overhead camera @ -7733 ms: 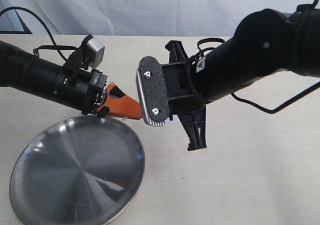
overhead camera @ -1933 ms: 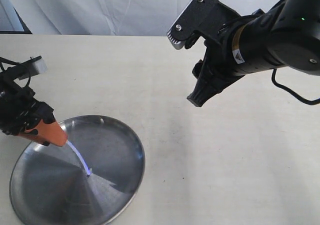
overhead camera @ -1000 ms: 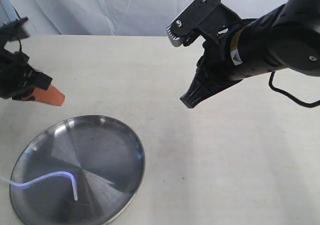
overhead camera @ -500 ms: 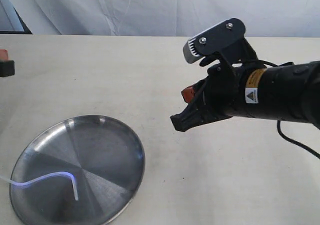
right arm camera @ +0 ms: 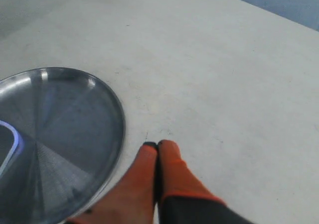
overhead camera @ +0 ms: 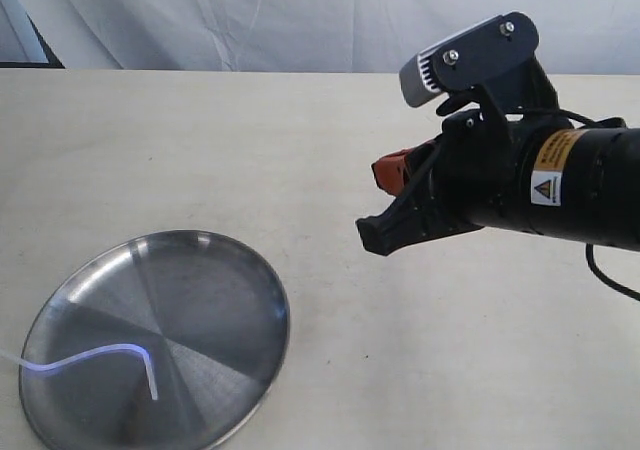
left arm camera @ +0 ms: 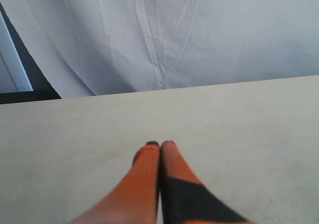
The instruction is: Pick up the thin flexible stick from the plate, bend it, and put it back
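The thin flexible stick (overhead camera: 100, 350) lies kinked and glowing pale blue-violet on the plate (overhead camera: 210, 280), a shiny steel dish at the lower left. One end of the stick reaches past the left rim. My right gripper (overhead camera: 382, 174) hangs above the bare table to the right of the plate, orange fingers shut on nothing. Its wrist view shows the shut tips (right arm camera: 157, 145) just beside the plate (right arm camera: 75, 109), with a bit of the stick (right arm camera: 14, 142) at the edge. My left gripper (left arm camera: 160, 144) is shut and empty over bare table, outside the exterior view.
A beige table (overhead camera: 330, 140) carries the plate. A white curtain (overhead camera: 300, 20) hangs along its far edge, also facing the left wrist camera as the curtain (left arm camera: 199, 35). The right arm's black body (overhead camera: 560, 185) fills the right side.
The left arm has let go of the stick and drawn out of the exterior view to the left. The right arm has swung higher and to the right. The stick has lain still for the last second.
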Action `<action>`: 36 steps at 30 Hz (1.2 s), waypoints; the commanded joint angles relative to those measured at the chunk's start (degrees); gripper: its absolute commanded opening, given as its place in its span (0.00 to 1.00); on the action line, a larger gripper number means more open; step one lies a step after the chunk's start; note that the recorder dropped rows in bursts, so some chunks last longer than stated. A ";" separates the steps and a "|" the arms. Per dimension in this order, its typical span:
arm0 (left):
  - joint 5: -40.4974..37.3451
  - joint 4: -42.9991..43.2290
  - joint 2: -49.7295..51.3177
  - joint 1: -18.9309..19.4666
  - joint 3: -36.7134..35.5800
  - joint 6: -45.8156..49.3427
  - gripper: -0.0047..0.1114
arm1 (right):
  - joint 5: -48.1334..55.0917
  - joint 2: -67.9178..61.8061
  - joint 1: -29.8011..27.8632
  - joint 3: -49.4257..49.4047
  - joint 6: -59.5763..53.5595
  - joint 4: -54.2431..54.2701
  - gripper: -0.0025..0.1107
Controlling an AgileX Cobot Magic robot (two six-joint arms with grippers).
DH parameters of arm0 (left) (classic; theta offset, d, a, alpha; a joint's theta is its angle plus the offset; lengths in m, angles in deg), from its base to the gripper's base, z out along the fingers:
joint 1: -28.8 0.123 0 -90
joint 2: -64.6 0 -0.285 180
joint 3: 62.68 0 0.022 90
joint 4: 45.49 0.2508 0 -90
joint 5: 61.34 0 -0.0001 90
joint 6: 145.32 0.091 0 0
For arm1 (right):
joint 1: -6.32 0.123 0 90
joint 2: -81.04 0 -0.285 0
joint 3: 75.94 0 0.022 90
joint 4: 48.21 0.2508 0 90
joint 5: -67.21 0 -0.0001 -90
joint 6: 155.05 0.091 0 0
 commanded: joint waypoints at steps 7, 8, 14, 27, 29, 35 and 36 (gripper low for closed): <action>0.43 -0.02 -0.42 -0.50 -0.36 0.06 0.04 | -0.33 10.10 0.12 -0.15 -0.57 -0.64 0.02; 0.26 -0.02 -0.42 -0.50 -0.36 0.06 0.04 | 0.03 12.46 -0.43 -0.29 -1.46 -1.86 0.02; 0.26 0.58 -0.42 -0.50 -0.36 0.06 0.04 | -2.94 27.02 -12.59 -9.18 -1.66 -0.96 0.02; 0.37 1.24 -0.42 -0.50 -0.36 0.06 0.04 | -0.49 57.39 -32.80 -31.62 -1.69 7.96 0.02; 0.37 1.24 -0.42 -0.50 -0.36 0.06 0.04 | 1.42 58.38 -32.80 -31.83 -1.77 7.56 0.02; 0.47 1.22 -0.42 -0.50 -0.36 0.06 0.04 | 1.53 58.66 -32.87 -35.01 -1.91 5.70 0.02; 0.47 1.22 -0.42 -0.50 -0.36 0.06 0.04 | 1.53 59.04 -32.87 -35.62 -1.91 5.70 0.02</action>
